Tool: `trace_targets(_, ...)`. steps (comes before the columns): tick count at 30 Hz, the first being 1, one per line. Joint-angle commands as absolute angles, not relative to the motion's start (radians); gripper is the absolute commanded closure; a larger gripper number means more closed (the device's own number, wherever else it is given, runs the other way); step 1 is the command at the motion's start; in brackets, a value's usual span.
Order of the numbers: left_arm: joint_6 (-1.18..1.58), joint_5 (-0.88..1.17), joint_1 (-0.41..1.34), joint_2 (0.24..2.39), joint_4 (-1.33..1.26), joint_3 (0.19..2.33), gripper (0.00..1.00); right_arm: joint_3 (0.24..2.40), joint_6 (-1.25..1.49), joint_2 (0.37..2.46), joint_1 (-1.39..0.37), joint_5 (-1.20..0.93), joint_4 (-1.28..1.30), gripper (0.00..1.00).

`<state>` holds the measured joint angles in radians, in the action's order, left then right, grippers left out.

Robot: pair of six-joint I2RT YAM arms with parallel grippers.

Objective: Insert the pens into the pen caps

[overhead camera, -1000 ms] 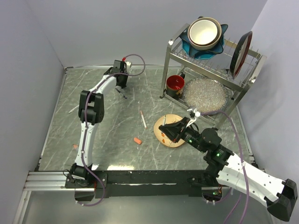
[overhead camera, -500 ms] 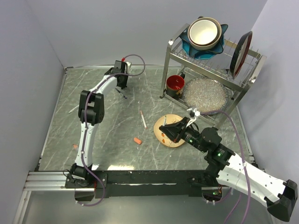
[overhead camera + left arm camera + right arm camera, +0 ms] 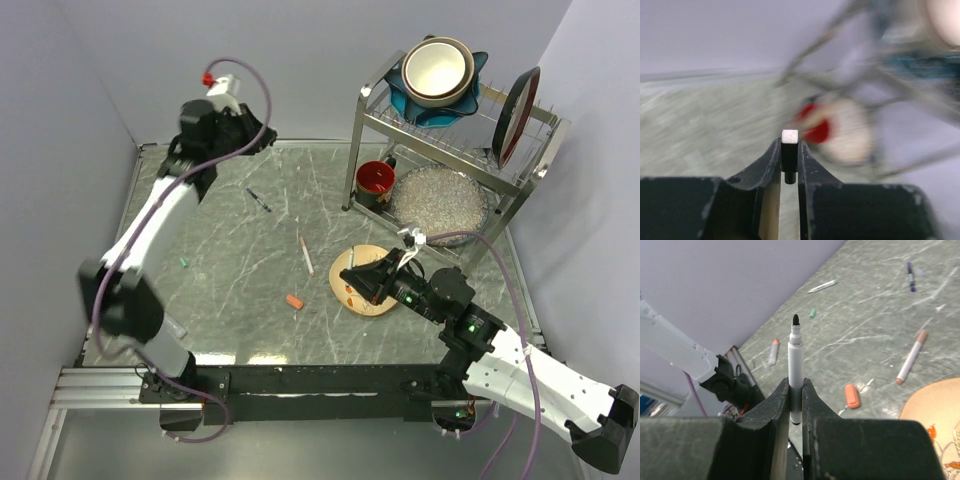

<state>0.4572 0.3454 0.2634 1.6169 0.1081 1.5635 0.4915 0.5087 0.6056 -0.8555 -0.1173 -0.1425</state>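
Note:
My left gripper (image 3: 256, 136) is raised high over the table's far left. In the left wrist view it (image 3: 789, 143) is shut on a short black pen cap (image 3: 789, 152) with a white end. My right gripper (image 3: 352, 278) hovers over the round wooden board (image 3: 372, 303). It (image 3: 795, 383) is shut on a white pen (image 3: 795, 360) whose black tip points up. On the table lie a white pen with a reddish tip (image 3: 305, 255), a dark pen (image 3: 259, 199), an orange cap (image 3: 294, 301) and a green cap (image 3: 184, 262).
A metal dish rack (image 3: 523, 177) with bowls and plates stands at the back right, a red cup (image 3: 375, 178) on its lower level. The right wrist view shows more pens (image 3: 823, 286) (image 3: 773, 351) lying towards the left wall. The left wrist view is blurred.
My left arm has lifted off the table by the dark pen and swung up and left, its elbow now near the left wall. The right arm has hardly moved.

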Motion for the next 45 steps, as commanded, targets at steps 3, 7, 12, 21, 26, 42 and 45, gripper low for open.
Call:
trace_targets(3, 0.802, 0.608, 0.325, 1.327, -0.306, 1.139, 0.99, 0.491, 0.557, 0.656, -0.857, -0.265, -0.294, 1.0)
trace_targets(7, 0.891, 0.517, 0.444, 1.143, -0.468, 0.91, 0.99, 0.466, 0.606, 0.732, -0.867, -0.327, -0.394, 1.0)
trace_targets(12, 0.985, 0.428, 0.554, 0.983, -0.63, 0.698, 0.99, 0.477, 0.604, 0.845, -0.951, -0.301, -0.486, 1.0)
trace_targets(21, 0.959, 0.371, 0.627, 0.874, -0.629, 0.62, 0.99, 0.531, 0.606, 0.953, -0.989, -0.282, -0.52, 1.0)
trace_targets(26, 0.974, 0.379, 0.64, 0.851, -0.712, 0.569, 0.99, 0.545, 0.614, 0.968, -0.991, -0.282, -0.532, 1.0)
trace_targets(42, 0.985, 0.301, 0.695, 0.831, -0.857, 0.482, 0.99, 0.555, 0.64, 0.965, -1.002, -0.298, -0.565, 1.0)
trace_targets(45, 0.983, 0.292, 0.706, 0.841, -0.865, 0.482, 0.99, 0.552, 0.643, 0.96, -1.003, -0.298, -0.572, 1.0)
